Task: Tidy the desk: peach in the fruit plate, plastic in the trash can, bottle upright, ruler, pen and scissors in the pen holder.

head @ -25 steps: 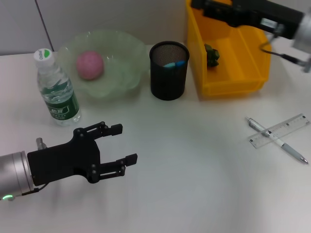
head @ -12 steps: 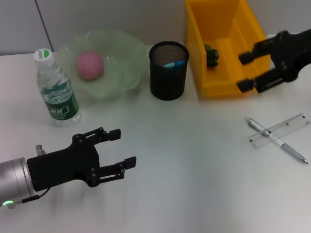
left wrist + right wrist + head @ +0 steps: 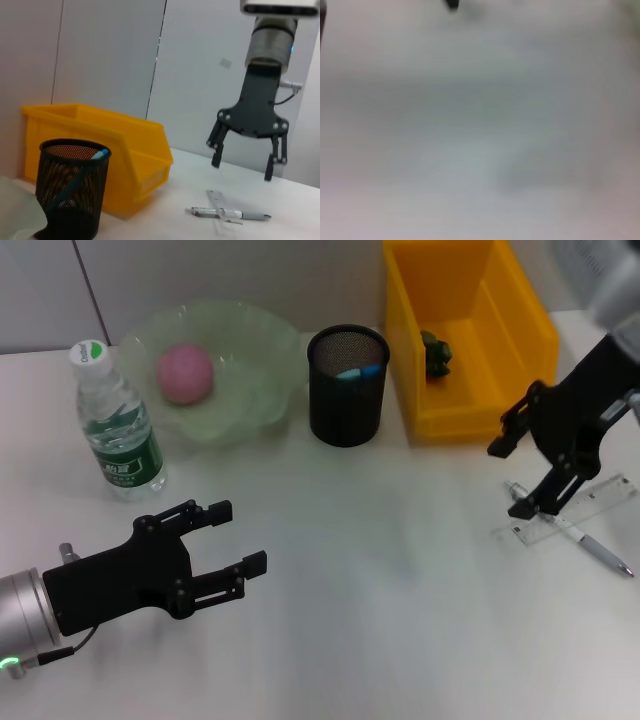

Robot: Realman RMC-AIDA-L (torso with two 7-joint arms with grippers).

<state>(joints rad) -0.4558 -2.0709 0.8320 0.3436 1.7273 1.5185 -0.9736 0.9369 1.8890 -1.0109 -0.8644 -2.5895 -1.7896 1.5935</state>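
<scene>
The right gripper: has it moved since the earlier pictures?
Yes. The right gripper, open, has left the yellow bin and come down over the pen and ruler.

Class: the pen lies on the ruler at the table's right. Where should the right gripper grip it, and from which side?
Grip the pen mid-barrel, from above, fingers across its width: it lies flat, crossing the ruler. The open right gripper already hovers above it.
</scene>
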